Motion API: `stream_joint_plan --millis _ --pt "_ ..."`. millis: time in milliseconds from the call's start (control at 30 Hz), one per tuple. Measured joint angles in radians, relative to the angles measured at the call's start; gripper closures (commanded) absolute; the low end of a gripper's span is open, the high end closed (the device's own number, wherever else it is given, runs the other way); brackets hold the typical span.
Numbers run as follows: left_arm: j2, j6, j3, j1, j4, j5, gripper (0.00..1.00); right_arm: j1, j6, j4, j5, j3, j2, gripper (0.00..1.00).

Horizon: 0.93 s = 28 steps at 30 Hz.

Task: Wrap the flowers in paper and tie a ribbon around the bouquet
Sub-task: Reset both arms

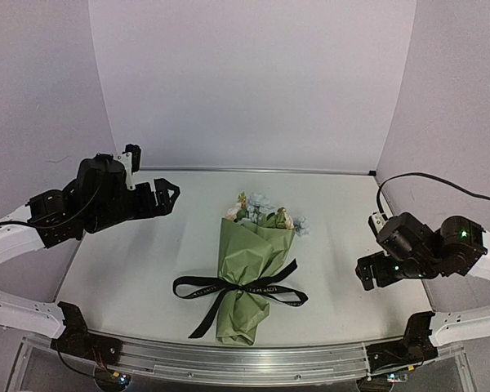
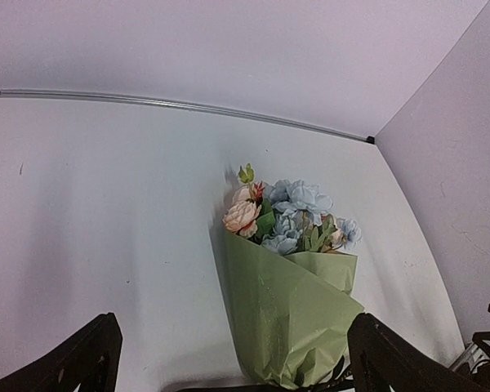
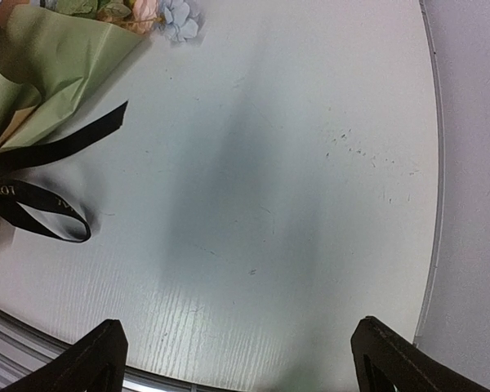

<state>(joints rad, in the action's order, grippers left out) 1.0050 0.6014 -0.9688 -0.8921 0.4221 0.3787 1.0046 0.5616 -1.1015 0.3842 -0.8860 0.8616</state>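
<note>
Two empty black grippers, left gripper [image 1: 170,200] and right gripper [image 1: 364,275], fingers spread wide.
Olive-green paper bouquet [image 1: 249,261] lies by the white table's [image 1: 122,269] near edge, centre; its tied black satin ribbon [image 1: 229,287] reads "LOVE".

A finished bouquet [image 1: 249,273] lies alone at the centre of a pale, wood-grained table [image 1: 122,269], its narrow foot towards the near edge. The flowers [image 1: 261,216], in pink, cream and light blue, point at the far wall. Olive-green paper [image 1: 257,249] is wrapped around the flowers. A black lettered ribbon [image 1: 243,287] is tied around the waist, its loops and tails spread on the tabletop to either side. A metal strip [image 1: 253,170] borders the far edge, and a metal rail [image 1: 245,357] the near one. Small dark specks [image 3: 351,147] dot the right side.
</note>
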Motion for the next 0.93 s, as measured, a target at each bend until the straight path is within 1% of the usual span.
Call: stream_joint_plan --millis 933 --pt "-0.019 0.0 0.002 0.0 -0.009 -0.01 0.0 0.0 -0.01 -0.001 0.026 0.0 0.023 0.02"
